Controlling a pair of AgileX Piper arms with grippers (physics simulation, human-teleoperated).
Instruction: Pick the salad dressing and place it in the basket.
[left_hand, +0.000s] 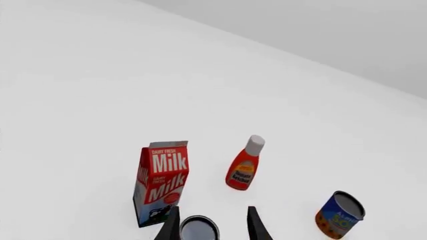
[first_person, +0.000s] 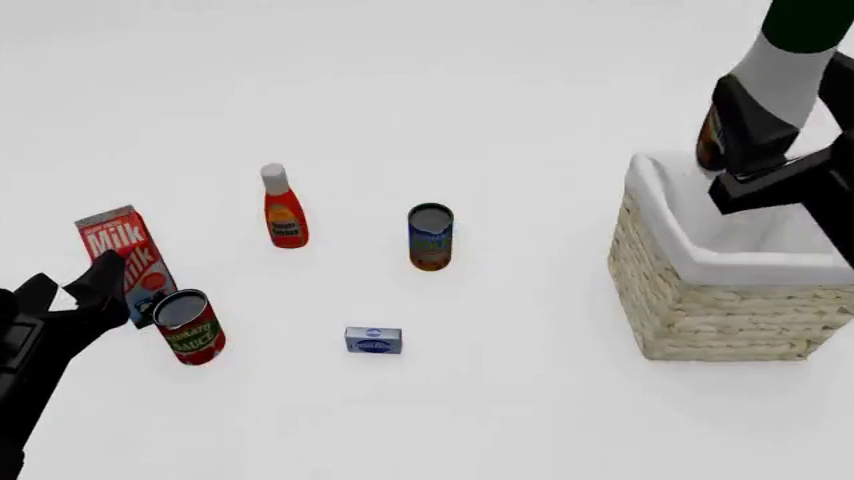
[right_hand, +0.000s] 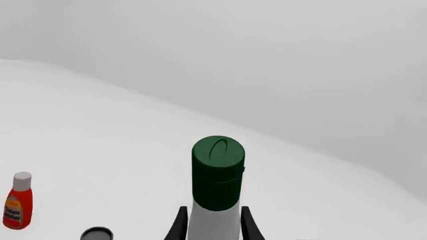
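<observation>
My right gripper (first_person: 750, 150) is shut on the salad dressing (first_person: 787, 62), a white bottle with a dark green cap, and holds it tilted above the near-left part of the basket (first_person: 694, 310). The basket is tan wicker with a white cloth rim and stands at the right of the table. In the right wrist view the green-capped salad dressing (right_hand: 217, 172) rises between the two fingers (right_hand: 179, 226). My left gripper (first_person: 74, 288) is open low at the left, just short of the red can (first_person: 188, 326) and beside the milk carton (first_person: 123, 255), holding nothing.
A red ketchup bottle (first_person: 282, 210) with a white cap and a blue-and-orange can (first_person: 430, 237) stand mid-table. A small blue box (first_person: 374, 340) lies nearer the front. The left wrist view shows the milk carton (left_hand: 160, 180), ketchup bottle (left_hand: 244, 165) and blue can (left_hand: 339, 215).
</observation>
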